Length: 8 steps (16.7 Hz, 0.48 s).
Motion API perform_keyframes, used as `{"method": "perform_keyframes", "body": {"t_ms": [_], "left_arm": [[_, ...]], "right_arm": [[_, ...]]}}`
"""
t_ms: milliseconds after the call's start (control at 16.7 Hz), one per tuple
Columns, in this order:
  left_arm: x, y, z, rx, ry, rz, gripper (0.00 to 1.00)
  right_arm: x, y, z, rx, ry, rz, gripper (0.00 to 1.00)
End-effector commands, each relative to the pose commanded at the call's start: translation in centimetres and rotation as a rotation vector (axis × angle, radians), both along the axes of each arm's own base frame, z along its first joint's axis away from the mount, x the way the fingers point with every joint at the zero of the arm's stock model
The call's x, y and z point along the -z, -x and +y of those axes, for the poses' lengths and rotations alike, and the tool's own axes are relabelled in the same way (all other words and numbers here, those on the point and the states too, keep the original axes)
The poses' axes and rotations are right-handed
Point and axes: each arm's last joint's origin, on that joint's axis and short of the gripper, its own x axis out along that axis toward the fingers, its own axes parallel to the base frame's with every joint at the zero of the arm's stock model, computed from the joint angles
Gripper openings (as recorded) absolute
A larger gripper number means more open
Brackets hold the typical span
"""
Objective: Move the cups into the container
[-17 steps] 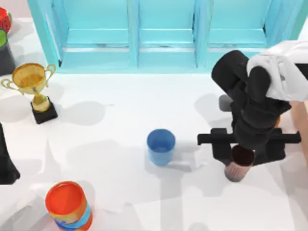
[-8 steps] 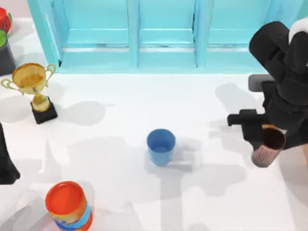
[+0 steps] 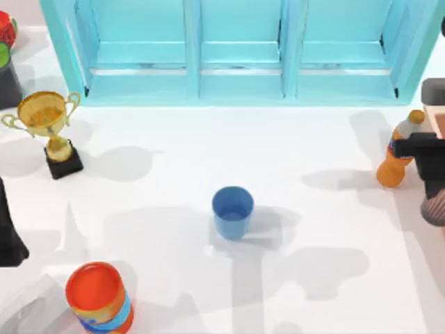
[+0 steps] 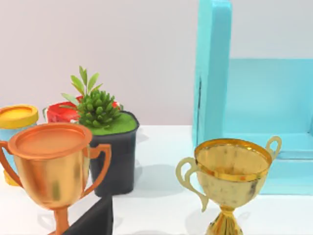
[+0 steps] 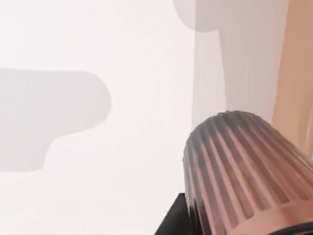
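Spanning the white table [image 3: 208, 153], a turquoise cabinet [image 3: 236, 49] lines its far edge.

no readable text, labels, brands, numbers or signs on anything

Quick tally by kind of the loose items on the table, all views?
Cups: 2, blue cup and ribbed brown cup
Trophies: 2, gold trophy and copper trophy
Canisters: 2, orange-red canister and yellow-lidded blue canister
Bottles: 1, orange bottle
Potted plants: 1, potted plant
Other: 1, red object
Total: 9
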Motion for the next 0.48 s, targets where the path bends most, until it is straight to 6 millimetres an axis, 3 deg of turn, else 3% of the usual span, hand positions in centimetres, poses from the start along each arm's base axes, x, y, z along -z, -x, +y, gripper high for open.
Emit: {"method": "perform_keyframes", "body": {"t_ms": [240,480], "left_arm": [[0.0,0.0,0.0,0.0,0.0,0.0,1.0],[0.0,0.0,0.0,0.0,0.0,0.0,1.0]], "right_arm": [[0.0,0.0,-1.0,0.006,0.005,0.01,0.0],[-1.6,0.7,-6.3,0.024,0.01,-0.01,0.0]]}}
